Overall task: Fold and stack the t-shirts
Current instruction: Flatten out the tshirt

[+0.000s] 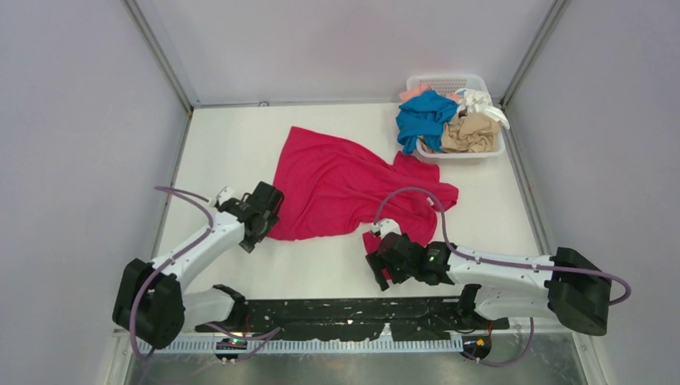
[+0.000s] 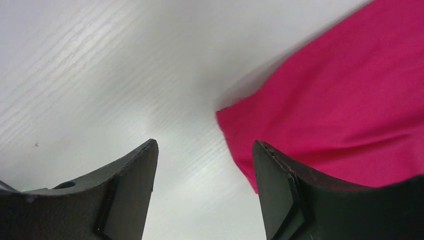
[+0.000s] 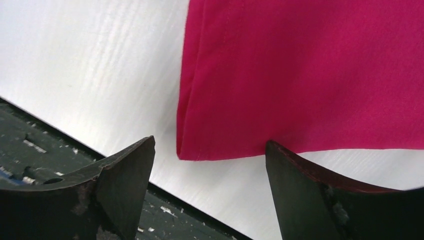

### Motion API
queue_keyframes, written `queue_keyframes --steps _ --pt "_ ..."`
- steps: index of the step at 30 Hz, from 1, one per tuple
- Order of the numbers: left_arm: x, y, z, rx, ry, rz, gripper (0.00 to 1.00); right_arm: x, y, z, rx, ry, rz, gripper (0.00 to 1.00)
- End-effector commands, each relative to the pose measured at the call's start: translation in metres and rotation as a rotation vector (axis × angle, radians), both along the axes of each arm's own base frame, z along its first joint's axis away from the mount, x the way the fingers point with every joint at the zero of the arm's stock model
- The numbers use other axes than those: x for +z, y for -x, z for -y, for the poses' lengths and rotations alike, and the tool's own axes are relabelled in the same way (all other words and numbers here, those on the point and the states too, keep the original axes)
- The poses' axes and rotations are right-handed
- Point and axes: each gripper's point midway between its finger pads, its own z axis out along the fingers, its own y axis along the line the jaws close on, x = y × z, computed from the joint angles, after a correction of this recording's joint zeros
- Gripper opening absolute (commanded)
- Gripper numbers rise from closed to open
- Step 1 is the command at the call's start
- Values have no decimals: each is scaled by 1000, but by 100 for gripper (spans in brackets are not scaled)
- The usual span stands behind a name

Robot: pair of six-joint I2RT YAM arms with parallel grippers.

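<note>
A magenta-red t-shirt [image 1: 341, 183] lies spread and rumpled on the white table. My left gripper [image 1: 258, 223] is open and empty at the shirt's near left corner; in the left wrist view that corner [image 2: 345, 100] lies by the right finger [image 2: 277, 192]. My right gripper [image 1: 379, 258] is open and empty at the shirt's near right corner; in the right wrist view the hemmed corner [image 3: 280, 80] lies just beyond the fingertips, on the table. Blue [image 1: 423, 116], tan [image 1: 471, 132], white [image 1: 481, 100] and peach-pink [image 1: 415, 91] shirts are heaped in the basket.
The white lattice basket [image 1: 465, 156] stands at the far right of the table. Grey walls close in both sides and the back. A black rail [image 1: 345, 309] runs along the near edge, also in the right wrist view [image 3: 30, 150].
</note>
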Motion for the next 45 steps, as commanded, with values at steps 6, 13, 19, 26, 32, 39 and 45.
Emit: queue_keyframes --steps 6,13,19,26,32,39,45 --pt "-48 -11 6 31 4 -78 71 -21 -10 -1 -129 79 -19 68" --pt "-63 -25 16 23 30 -110 62 -20 -19 24 -248 179 29 29" --pt "-76 -35 28 10 75 -144 46 7 -26 42 -335 147 103 17" --pt "-88 -55 46 -64 116 -136 15 19 -36 58 -392 128 134 10" --pt "-76 -70 55 -146 118 -94 0 37 -47 58 -413 83 187 6" --pt "22 -75 43 -226 -12 274 0 133 -100 56 -495 -47 503 6" --pt "120 -71 25 -249 -53 597 0 259 -126 62 -585 -297 804 6"
